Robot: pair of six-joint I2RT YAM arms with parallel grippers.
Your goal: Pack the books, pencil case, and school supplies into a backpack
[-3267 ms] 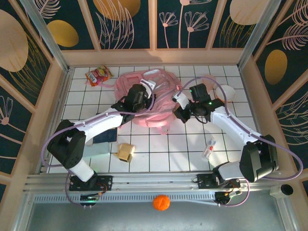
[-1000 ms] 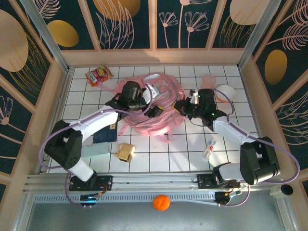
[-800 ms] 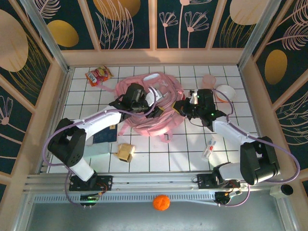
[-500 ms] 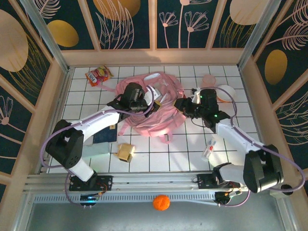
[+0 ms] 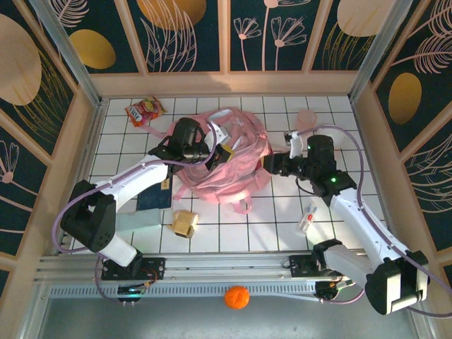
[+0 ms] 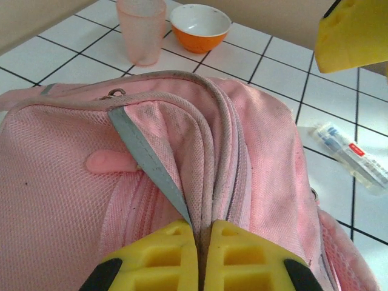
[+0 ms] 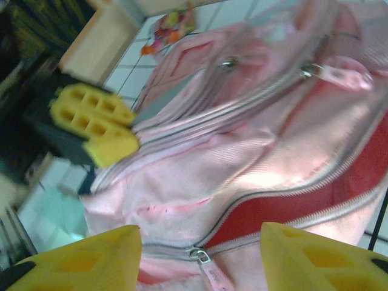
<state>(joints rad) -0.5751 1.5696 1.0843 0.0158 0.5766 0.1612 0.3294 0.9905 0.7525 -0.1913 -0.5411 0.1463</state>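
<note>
Hold the fabric taut with left gripper (image 6: 199,242), pinched tight on the backpack (image 5: 236,173) beside its zip, mid-table toward the far side. Bring right gripper (image 5: 272,167), jaws apart and holding nothing just right of the backpack, squarely onto the zip pull (image 7: 209,271). Close fully, then draw along the track, not upward. Leave book (image 5: 152,199) and box (image 5: 186,222), near left, for later.

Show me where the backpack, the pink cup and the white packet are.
backpack (image 6: 54,188), left wrist view, on its pink mesh panel.
pink cup (image 6: 140,33), left wrist view, on its side wall.
white packet (image 6: 350,159), left wrist view, on its middle.
</note>
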